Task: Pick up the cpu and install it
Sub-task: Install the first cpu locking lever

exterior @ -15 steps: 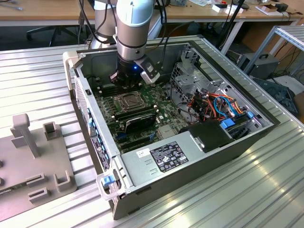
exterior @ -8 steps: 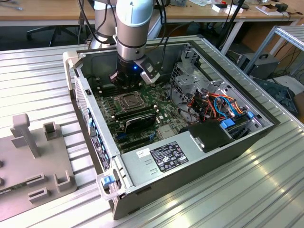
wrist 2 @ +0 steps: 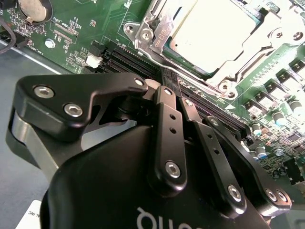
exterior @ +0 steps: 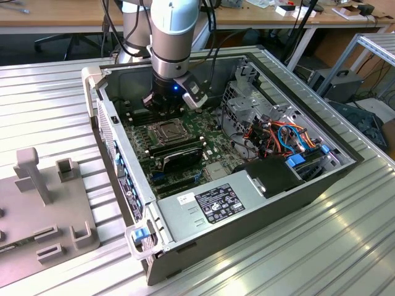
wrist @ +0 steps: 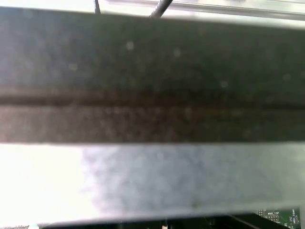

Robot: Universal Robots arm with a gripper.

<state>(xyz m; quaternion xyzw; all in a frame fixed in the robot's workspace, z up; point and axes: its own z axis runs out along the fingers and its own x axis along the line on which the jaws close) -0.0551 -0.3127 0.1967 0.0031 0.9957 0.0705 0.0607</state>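
Silver-grey metal caught the light in the second wrist view, where the cpu (wrist 2: 214,28) lay flat in its socket on the green motherboard (wrist 2: 81,33), framed by the socket's metal bracket (wrist 2: 152,33). Just short of that bracket, the gripper (wrist 2: 170,82) pointed its black fingers (wrist 2: 167,124) toward the board; the two stood pressed close together, tips nearly meeting, with nothing visible between them. Dark memory slots (wrist 2: 128,59) ran under the fingertips, between the gripper and the socket. In the exterior view the arm (exterior: 174,37) reached down into the open computer case (exterior: 308,185), which lay on its side on a ribbed metal table (exterior: 49,92). The gripper (exterior: 162,106) hung low over the motherboard (exterior: 213,154), just behind the socket (exterior: 166,131) as seen from that camera, though its fingertips were too dark to make out there. A black graphics card (exterior: 179,157) sat just in front of the socket, and a bundle of orange and blue cables (exterior: 284,139) lay toward the exterior view's right. A grey fixture plate (exterior: 43,209) rested on the table at the exterior view's left. The first wrist view showed a blurred dark band (wrist: 152,71) close against the lens.
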